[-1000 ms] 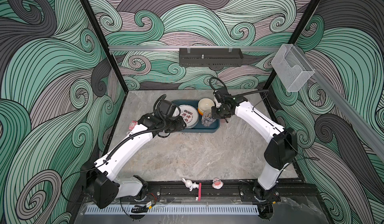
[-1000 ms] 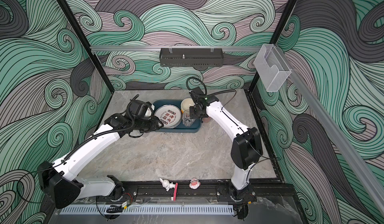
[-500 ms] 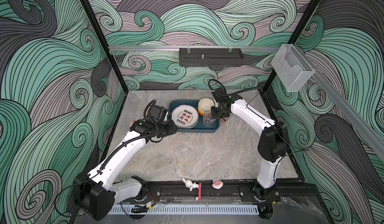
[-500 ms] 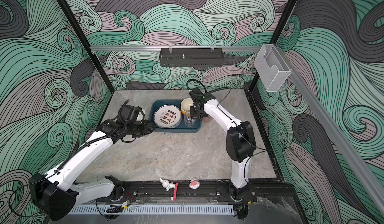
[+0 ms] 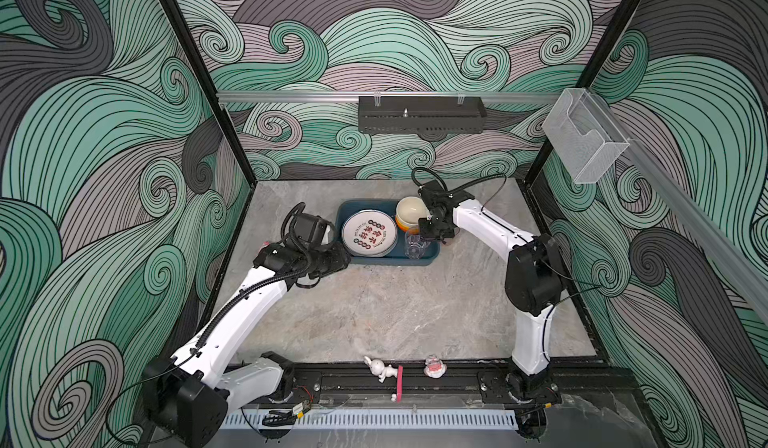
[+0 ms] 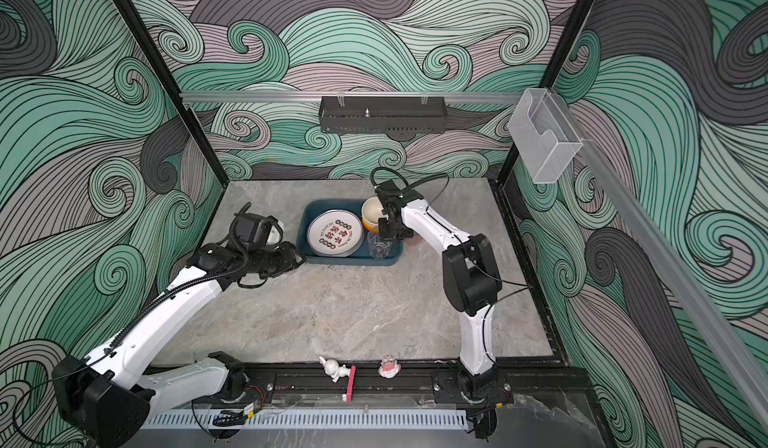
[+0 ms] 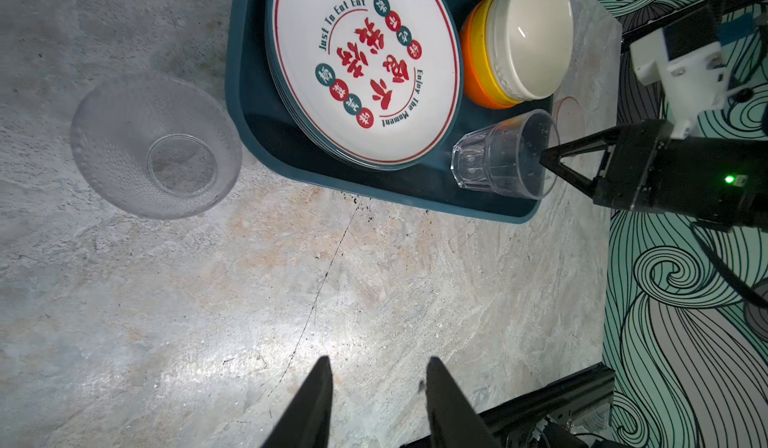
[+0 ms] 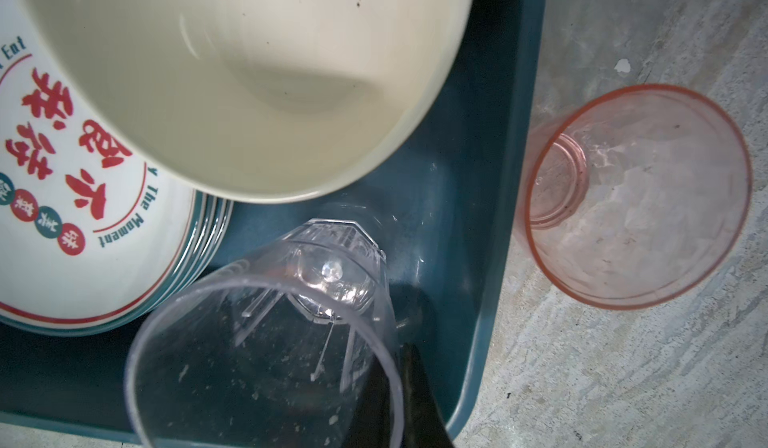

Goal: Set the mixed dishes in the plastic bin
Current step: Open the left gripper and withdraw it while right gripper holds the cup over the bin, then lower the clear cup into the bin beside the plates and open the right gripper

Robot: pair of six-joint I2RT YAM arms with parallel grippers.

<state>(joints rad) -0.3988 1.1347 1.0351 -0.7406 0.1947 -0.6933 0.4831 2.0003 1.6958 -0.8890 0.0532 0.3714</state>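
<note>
Placing the clear glass (image 7: 498, 155) in the bin (image 7: 239, 92), at its 4 o'clock corner beside plates (image 7: 365, 67) and 3 stacked bowls (image 7: 528, 30), with the right hand (image 7: 544, 157) pinched shut on the rim. Next, likely: let go, lift straight off without tipping it, then fetch the pink glass (image 8: 636, 192) just outside at 3 o'clock. Holding the left hand (image 7: 376, 367) parted and empty over the counter (image 7: 374, 279), near the glass bowl (image 7: 153, 146) at about 9 o'clock. Cannot tell whether the clear glass stands flat yet; hard to find glass bowl or pink glass from above, behind the arms.
</note>
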